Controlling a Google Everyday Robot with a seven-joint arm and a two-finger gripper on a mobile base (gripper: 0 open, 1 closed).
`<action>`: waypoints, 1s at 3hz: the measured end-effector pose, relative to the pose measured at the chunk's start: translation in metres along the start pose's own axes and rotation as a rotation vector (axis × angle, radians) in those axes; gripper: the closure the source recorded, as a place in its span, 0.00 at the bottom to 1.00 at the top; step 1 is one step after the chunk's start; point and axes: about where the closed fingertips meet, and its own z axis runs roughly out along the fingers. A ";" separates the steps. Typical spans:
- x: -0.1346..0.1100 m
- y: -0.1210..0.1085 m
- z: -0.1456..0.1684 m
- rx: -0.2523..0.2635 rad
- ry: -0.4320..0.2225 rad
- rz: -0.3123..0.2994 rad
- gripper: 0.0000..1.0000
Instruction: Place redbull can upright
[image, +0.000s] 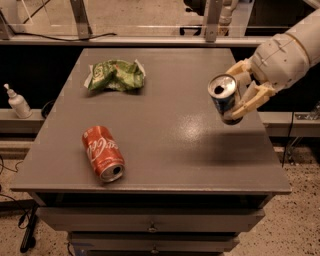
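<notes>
The redbull can (225, 98), slim, silver and blue with a silver top, is held in the air over the right side of the grey table (165, 130). It is tilted, with its open top facing up and toward the camera. My gripper (241, 92) comes in from the right and is shut on the can, cream fingers (254, 101) on either side of its body. The can's lower end hangs well above the table surface near the right edge.
A red Coca-Cola can (103, 152) lies on its side at the front left of the table. A crumpled green chip bag (115, 75) lies at the back left. A white pump bottle (17, 101) stands on a ledge left of the table.
</notes>
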 end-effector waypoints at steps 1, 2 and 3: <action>0.005 -0.019 -0.003 -0.035 0.055 0.043 1.00; 0.007 -0.037 -0.009 -0.093 0.123 0.089 1.00; 0.002 -0.054 -0.011 -0.138 0.178 0.141 1.00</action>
